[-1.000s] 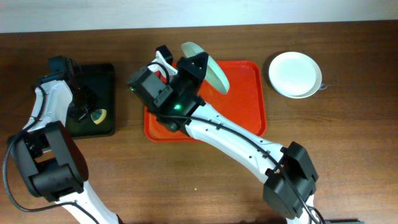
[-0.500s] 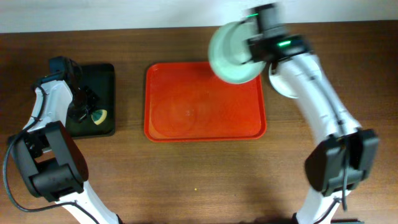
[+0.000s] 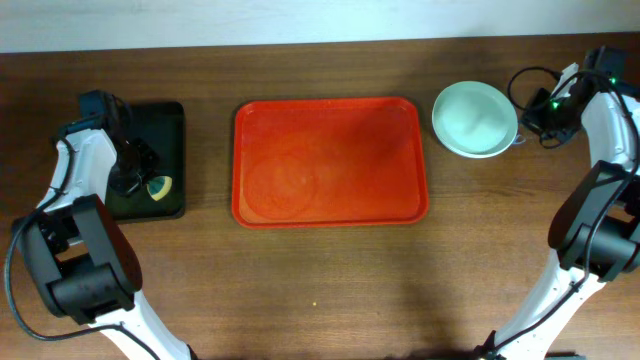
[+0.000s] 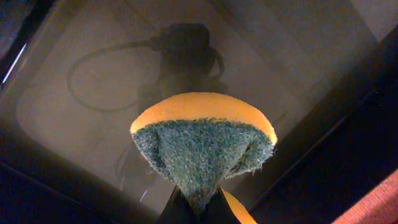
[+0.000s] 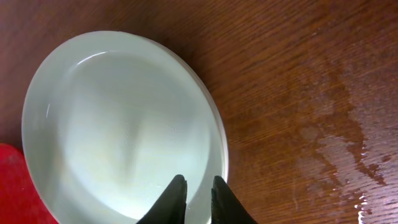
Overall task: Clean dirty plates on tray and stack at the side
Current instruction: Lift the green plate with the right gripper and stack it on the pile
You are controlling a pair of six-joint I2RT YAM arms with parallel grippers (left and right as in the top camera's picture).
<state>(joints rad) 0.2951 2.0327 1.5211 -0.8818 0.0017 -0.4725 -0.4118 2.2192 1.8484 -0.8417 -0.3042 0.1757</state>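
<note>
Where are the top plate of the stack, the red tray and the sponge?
top plate (image 3: 474, 116), overhead view, centre of its mint bowl.
red tray (image 3: 330, 160), overhead view, bare middle of its floor.
sponge (image 4: 202, 152), left wrist view, green scouring face, pinched in the left hand.

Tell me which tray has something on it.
The black tray at the left, with the sponge over it in the left gripper. The red tray is bare.

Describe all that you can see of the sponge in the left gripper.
The sponge has an orange-yellow foam body and a rough blue-green scrubbing face. The left gripper pinches it at its lower edge, so it bends into a fan shape. It hangs over the black tray, left of the red tray.
</note>
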